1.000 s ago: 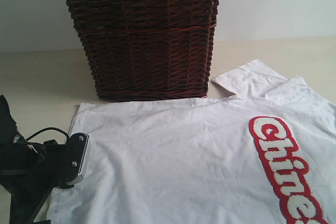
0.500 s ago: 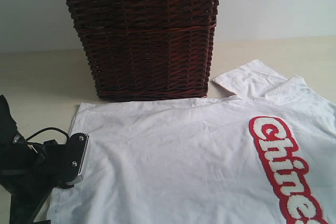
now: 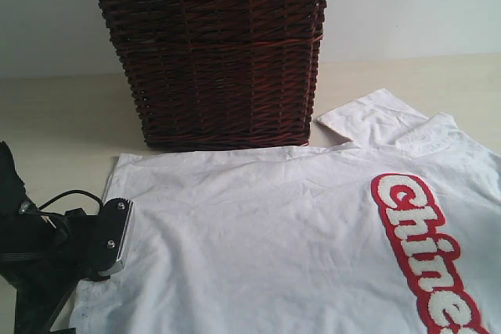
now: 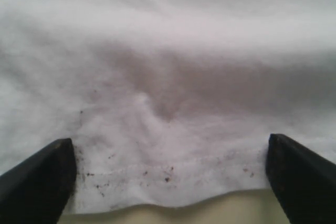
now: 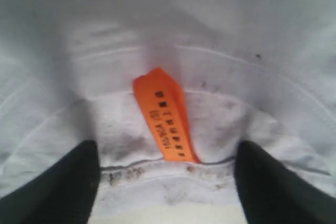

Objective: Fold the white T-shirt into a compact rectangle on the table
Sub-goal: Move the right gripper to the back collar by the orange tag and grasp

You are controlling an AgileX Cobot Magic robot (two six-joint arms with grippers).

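The white T-shirt stretches left to right, hem inside the released left pincer, collar inside the closing right pincer.

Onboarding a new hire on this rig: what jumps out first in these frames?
A dark wicker basket stands at the back of the table, right behind the T-shirt. The shirt lies spread out in front, red-outlined lettering running down its right side. In the wrist views, an orange tag sits at the collar between the right gripper's closing jaws, and the left gripper straddles the hem.
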